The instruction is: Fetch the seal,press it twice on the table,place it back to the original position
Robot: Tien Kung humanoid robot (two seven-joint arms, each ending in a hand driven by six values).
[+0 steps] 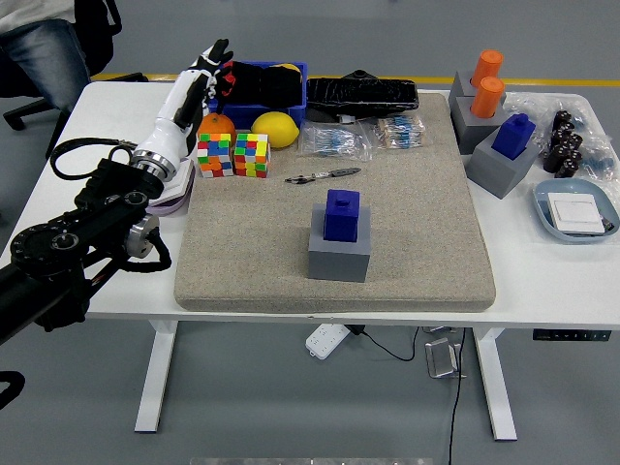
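While the blue seal (342, 214) is sitting upright in its grey holder (339, 256), looking rigid, light and graspable by its upper block, the left hand (197, 77) is hovering released.

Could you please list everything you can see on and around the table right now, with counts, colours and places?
mat: 1, beige, covering the table's middle
table: 1, white
blue seal: 1, standing in a grey holder, mat centre
second blue seal: 1, in a grey holder, right edge of the mat
orange seals: 2, in grey holders, far right
cubes: 2, multicoloured, far left of the mat
lemon: 1, yellow, behind the cubes
bin: 1, blue, far edge
tray: 1, light blue, right edge
person: 1, seated, far left corner
left hand: white and black, raised, fingers open, holding nothing
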